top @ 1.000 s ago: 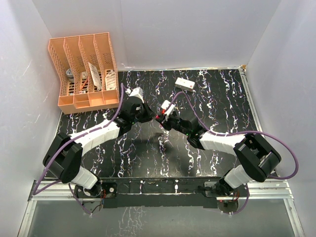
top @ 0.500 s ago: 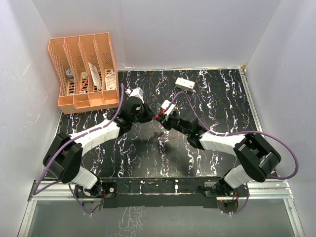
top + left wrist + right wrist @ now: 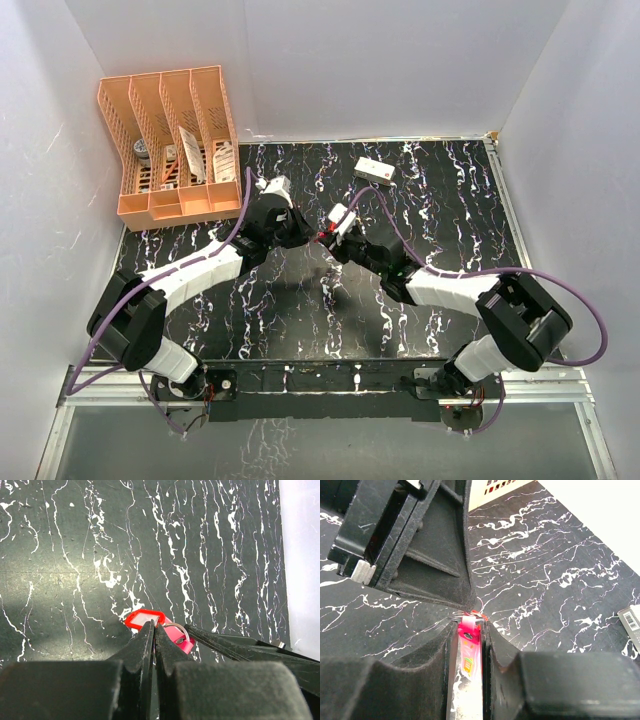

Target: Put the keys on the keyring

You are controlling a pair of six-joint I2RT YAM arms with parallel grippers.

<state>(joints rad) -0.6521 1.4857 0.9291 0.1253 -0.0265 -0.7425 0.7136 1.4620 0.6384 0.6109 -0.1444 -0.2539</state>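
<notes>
From their bases at the near edge of the tabletop [image 3: 300, 330], both arms leaned inward and forward. The left arm [image 3: 190, 272] ran up and to the right in a long diagonal, and the right arm [image 3: 450, 288] swept up and to the left. Their wrists met nose to nose over the middle of the dark marbled surface, lifted clear of it, with a shadow lying below them. The left fingers [image 3: 140, 647] were pressed tight together with no gap between them. The red-headed key [image 3: 144, 618] stuck out right at their tips, apparently pinched by its blade and lying roughly level. Just beside it, touching or nearly so, hung the thin metal ring of the keyring [image 3: 176, 626]. The right fingers [image 3: 496, 645] were clamped on the pink tag [image 3: 469, 652], which lay lengthwise between them. The tag's ring end poked out past their tips towards the black body of the left wrist, just in front. Whether the ring had passed through the key could not be told. Farther back and to the right, well apart from the fingers, a white rectangular box [image 3: 374, 171] with red marks lay flat. At the far left corner stood an orange slotted file organizer [image 3: 165, 208] with small packets in its compartments.
</notes>
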